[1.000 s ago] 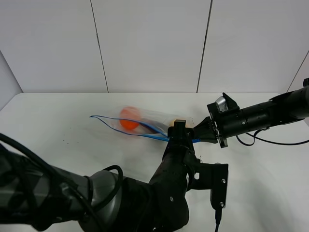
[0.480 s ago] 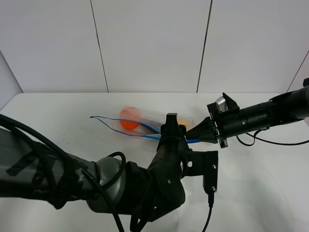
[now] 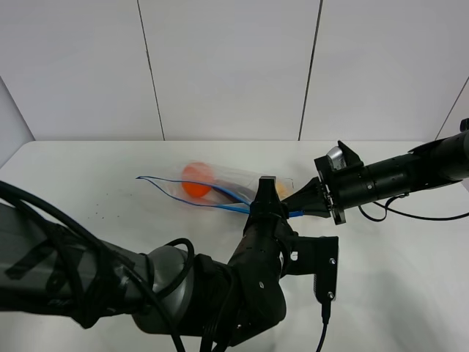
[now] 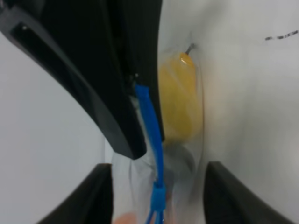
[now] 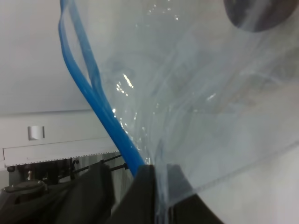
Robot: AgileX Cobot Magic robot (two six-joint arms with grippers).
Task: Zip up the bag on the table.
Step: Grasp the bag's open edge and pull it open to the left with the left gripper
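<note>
The clear bag lies on the white table, an orange showing through it. Its blue zipper strip runs along the near edge. My right gripper is shut on the strip's right end; in the right wrist view the gripper pinches plastic and blue strip, with the dark eggplant beyond. My left gripper stands over the strip just left of the right one. In the left wrist view its fingers straddle the blue strip, apart from it, beside a yellow pear.
My left arm fills the near foreground and hides the table under it. A black cable hangs from the right arm. White wall panels stand behind the table's far edge.
My left wrist has shifted slightly, left then back right, over the zipper strip. The bag and the right arm have stayed put.
</note>
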